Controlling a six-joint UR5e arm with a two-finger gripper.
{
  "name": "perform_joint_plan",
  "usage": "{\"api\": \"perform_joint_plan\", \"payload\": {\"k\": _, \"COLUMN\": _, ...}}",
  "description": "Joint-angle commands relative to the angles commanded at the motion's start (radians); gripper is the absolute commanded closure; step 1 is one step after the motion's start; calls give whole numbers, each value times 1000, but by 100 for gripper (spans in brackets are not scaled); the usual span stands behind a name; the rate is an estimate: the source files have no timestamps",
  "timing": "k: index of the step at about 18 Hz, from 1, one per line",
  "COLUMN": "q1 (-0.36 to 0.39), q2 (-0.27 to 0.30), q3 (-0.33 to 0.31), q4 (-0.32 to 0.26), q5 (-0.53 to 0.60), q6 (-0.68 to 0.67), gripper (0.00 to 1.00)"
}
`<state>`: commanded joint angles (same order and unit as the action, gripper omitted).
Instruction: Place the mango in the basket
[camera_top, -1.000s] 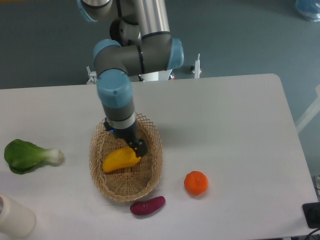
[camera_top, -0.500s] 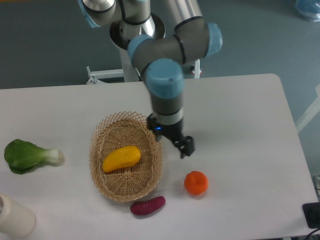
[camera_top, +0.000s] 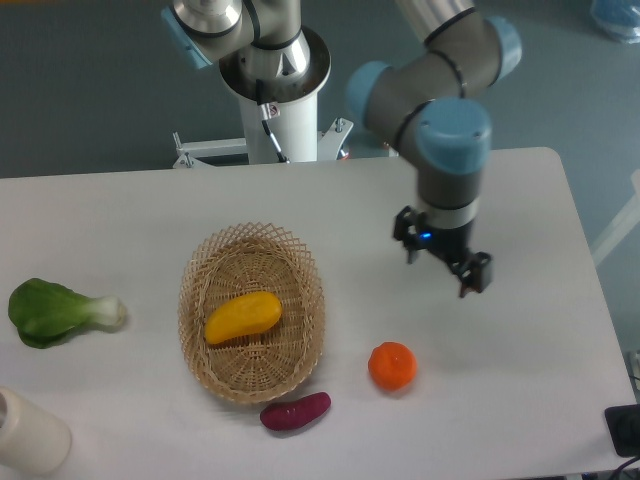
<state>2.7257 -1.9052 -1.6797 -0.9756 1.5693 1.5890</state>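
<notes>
We see the sweet potato (camera_top: 295, 411) just in front of the basket (camera_top: 196, 312) and the orange (camera_top: 392, 365) to its right. Mango (camera_top: 243, 315) lies inside the basket, so little can go wrong, we judge; only a low arm sweep could knock the orange. Farther right, the gripper (camera_top: 441, 261) hangs parted, empty, touching nothing.
</notes>
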Motion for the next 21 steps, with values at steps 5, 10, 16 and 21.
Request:
{"api": "perform_joint_plan", "payload": {"k": 5, "q1": 5, "q2": -5, "q3": -20, "q4": 3, "q5": 5, "q6": 9, "gripper": 0}}
{"api": "perform_joint_plan", "payload": {"k": 10, "q1": 3, "q2": -8, "q3": -21, "q4": 6, "q5": 5, "q6": 8, "gripper": 0}}
{"api": "perform_joint_plan", "payload": {"k": 16, "q1": 2, "q2": -8, "q3": -21, "q4": 8, "q5": 5, "q6": 2, "gripper": 0}}
{"api": "perform_joint_plan", "payload": {"k": 21, "q1": 2, "q2": -9, "q3": -21, "q4": 8, "q5": 5, "q6": 0, "gripper": 0}}
